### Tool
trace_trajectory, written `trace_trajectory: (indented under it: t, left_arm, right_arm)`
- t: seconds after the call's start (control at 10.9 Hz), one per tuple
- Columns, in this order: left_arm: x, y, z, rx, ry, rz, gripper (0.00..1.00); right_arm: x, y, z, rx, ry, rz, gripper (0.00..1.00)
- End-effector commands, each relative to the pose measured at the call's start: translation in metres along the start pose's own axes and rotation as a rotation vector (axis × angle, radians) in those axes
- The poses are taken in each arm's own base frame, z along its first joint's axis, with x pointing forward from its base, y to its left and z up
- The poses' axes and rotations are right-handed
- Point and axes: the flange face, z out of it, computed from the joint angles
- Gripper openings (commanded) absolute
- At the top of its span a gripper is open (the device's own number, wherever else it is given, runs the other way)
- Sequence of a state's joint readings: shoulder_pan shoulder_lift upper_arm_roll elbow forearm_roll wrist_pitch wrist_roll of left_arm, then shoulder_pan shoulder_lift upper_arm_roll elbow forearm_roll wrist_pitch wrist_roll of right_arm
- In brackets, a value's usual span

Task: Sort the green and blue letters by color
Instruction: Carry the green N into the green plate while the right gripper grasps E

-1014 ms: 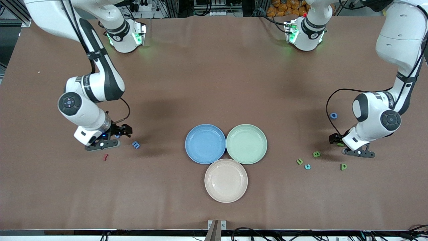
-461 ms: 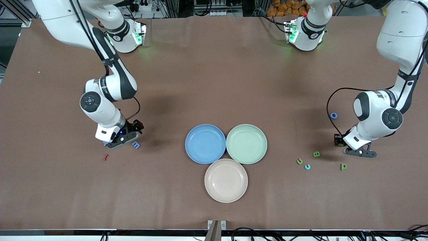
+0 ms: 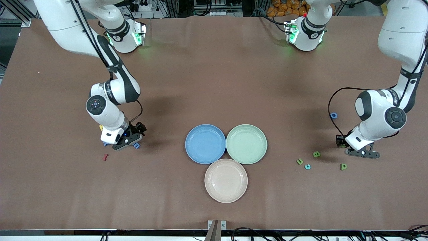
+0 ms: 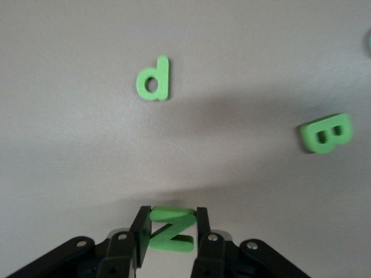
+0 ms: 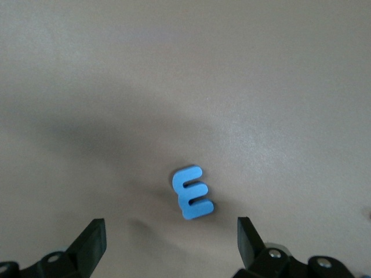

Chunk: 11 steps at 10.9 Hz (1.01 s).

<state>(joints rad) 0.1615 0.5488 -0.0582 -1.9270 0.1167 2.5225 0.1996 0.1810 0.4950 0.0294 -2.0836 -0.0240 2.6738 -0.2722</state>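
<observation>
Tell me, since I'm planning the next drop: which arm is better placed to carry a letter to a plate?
Left. The left gripper is shut on the green N, ready for the green plate. The right gripper hangs open over the blue m, gripping nothing.

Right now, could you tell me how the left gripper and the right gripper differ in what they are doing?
The left gripper has its fingers shut on the green N; the right gripper has its fingers spread wide and holds nothing. The left gripper works at the left arm's end of the table, beside the green B; the right gripper hangs over the blue m, which lies flat on the table. Both are low over the brown table.
</observation>
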Motion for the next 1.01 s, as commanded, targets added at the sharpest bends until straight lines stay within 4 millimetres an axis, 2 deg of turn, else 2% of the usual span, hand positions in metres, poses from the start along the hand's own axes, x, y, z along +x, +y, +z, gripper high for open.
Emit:
trace_trajectory:
  t: [0.0,0.09,0.46,0.64,0.92]
  left_arm:
    - [0.018,0.03,-0.067,0.053,0.003,0.005,0.09]
    - [0.026,0.048,-0.075,0.052,0.016,-0.024,0.09]
    - [0.057,0.164,-0.099,0.029,0.01,-0.178,0.09]
    - [0.065,0.232,-0.101,-0.031,0.002,-0.267,0.09]
    - [0.073,0.295,-0.092,-0.101,-0.014,-0.355,0.09]
  right_arm:
    - [0.012,0.005,0.018,-0.005,0.0,-0.029,1.0]
    - [0.016,0.008,0.02,-0.006,0.005,-0.047,1.0]
    - [0.026,0.024,0.015,-0.02,0.028,-0.183,1.0]
    - [0.021,0.045,0.014,-0.024,0.028,-0.239,1.0]
    - [0.022,0.036,0.017,-0.017,0.019,-0.252,1.0]
